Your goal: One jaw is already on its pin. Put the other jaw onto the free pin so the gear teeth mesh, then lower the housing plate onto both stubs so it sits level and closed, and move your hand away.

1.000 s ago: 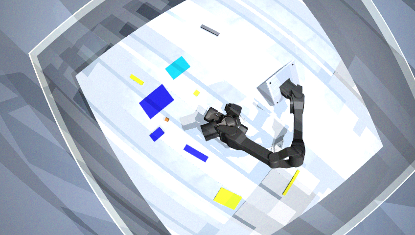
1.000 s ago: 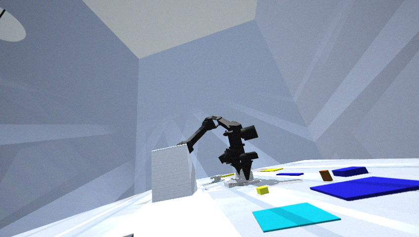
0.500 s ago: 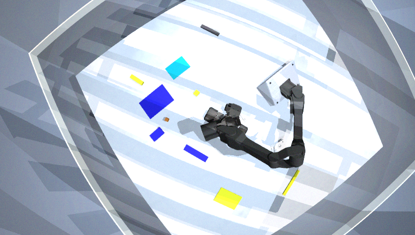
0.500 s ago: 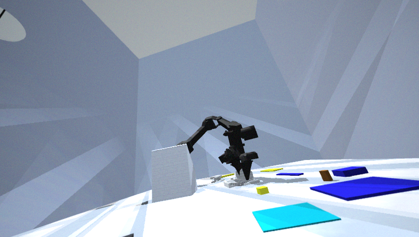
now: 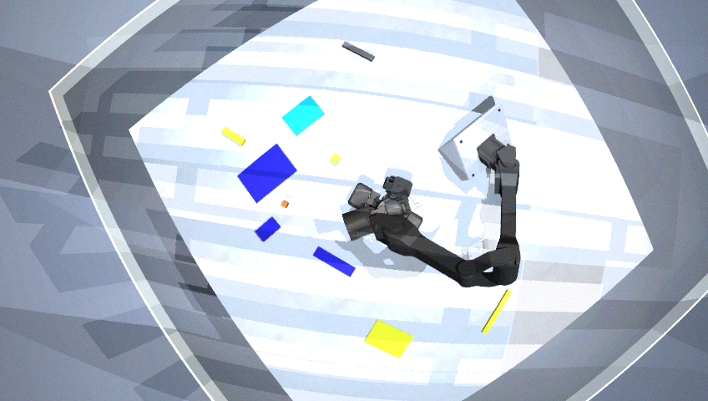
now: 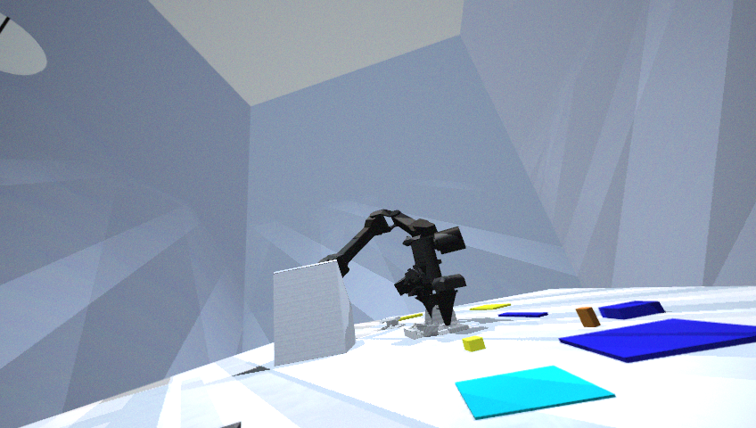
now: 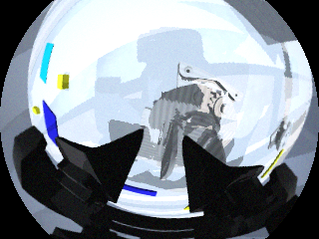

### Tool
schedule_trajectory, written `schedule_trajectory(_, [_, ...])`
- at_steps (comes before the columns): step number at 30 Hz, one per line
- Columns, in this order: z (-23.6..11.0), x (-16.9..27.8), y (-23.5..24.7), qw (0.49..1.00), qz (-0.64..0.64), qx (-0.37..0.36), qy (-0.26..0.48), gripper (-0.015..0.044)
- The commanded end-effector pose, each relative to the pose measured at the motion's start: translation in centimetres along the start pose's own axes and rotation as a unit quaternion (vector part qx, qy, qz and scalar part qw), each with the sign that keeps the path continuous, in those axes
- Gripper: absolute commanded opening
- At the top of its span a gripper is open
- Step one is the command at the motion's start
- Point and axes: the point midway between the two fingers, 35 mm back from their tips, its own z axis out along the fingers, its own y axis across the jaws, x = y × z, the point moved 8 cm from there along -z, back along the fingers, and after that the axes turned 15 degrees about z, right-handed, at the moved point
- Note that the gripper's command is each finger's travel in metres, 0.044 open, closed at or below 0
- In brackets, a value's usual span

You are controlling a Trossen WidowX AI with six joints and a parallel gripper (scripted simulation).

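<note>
A white mechanism (image 6: 416, 332) (image 7: 188, 71) lies under my gripper; pale rounded jaw and gear shapes show in the wrist view, striped with shadow. My gripper (image 6: 439, 317) (image 7: 163, 135) is open, its black fingertips apart just above the mechanism. A narrow grey upright shape (image 7: 171, 154) shows between and below the tips, with no visible finger contact. A separate pale part (image 5: 474, 246) (image 6: 391, 322) (image 7: 277, 139) lies to one side; I cannot tell whether it is the housing plate. The arm hides the mechanism in the top view; pins, stubs and tooth mesh are unclear.
A tall white block (image 5: 479, 136) (image 6: 310, 312) stands by the arm. A yellow cube (image 5: 335, 159) (image 6: 473, 343) (image 7: 63, 82), a cyan slab (image 5: 303, 115) (image 6: 530, 392) (image 7: 46, 62), a large blue slab (image 5: 267, 172) and a blue bar (image 5: 333, 261) (image 7: 141, 191) lie around.
</note>
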Motion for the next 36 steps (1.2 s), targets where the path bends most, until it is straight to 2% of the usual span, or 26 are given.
schedule_trajectory(1, [0.0, 0.0, 0.0, 1.000, 0.000, 0.000, 0.000, 0.0224])
schedule_trajectory(8, [-0.7, 0.1, 0.0, 1.000, 0.000, 0.000, 0.000, 0.0224])
schedule_trajectory(15, [-6.7, -0.1, -0.1, 1.000, 0.001, 0.000, 0.000, 0.0224])
schedule_trajectory(18, [-6.9, -0.1, -0.1, 1.000, 0.001, 0.001, 0.000, 0.0224])
schedule_trajectory(19, [-6.0, 0.0, 0.1, 1.000, 0.004, 0.000, 0.005, 0.0224])
schedule_trajectory(27, [-7.1, 0.4, -0.1, 0.998, -0.055, -0.011, 0.031, 0.0434])
schedule_trajectory(36, [-7.6, 1.0, -3.4, 0.986, -0.164, -0.020, 0.028, 0.0440])
